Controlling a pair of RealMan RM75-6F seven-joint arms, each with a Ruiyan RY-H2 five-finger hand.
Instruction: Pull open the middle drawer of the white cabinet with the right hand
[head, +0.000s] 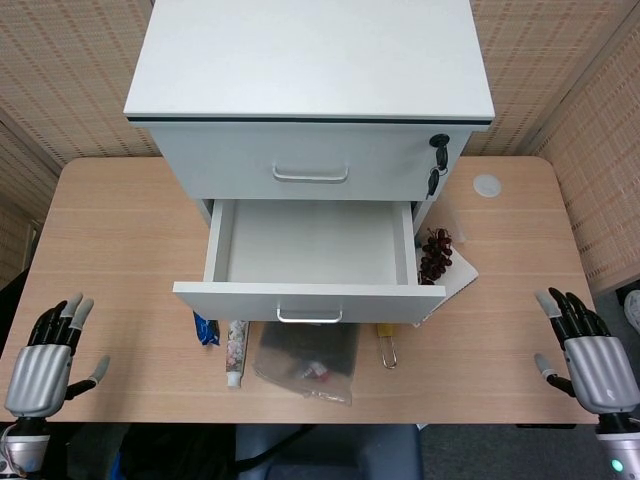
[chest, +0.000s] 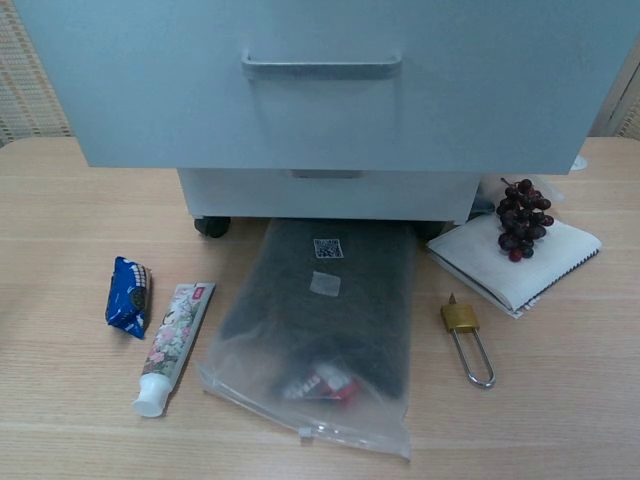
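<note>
Middle drawer (head: 310, 258) of white cabinet (head: 310, 95) standing pulled open, right robot hand (head: 590, 355) hovering at tabletop (head: 120, 230) near-right corner, fingers spread wide holding nothing, left robot hand (head: 42, 362) at near-left corner likewise spread.

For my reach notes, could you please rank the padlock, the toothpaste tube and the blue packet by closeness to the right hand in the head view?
From the right hand:
1. Padlock, under the drawer's right end.
2. Toothpaste tube, left of the bag.
3. Blue packet, farthest left.

On the wooden surface (chest: 560, 400), a clear bag of dark cloth (chest: 325, 325) lies centrally, with a toothpaste tube (chest: 172, 345) and blue packet (chest: 129, 295) to its left, and a brass padlock (chest: 466, 338) and grapes (chest: 523, 218) on a folded white cloth (chest: 520, 262) to its right.
</note>
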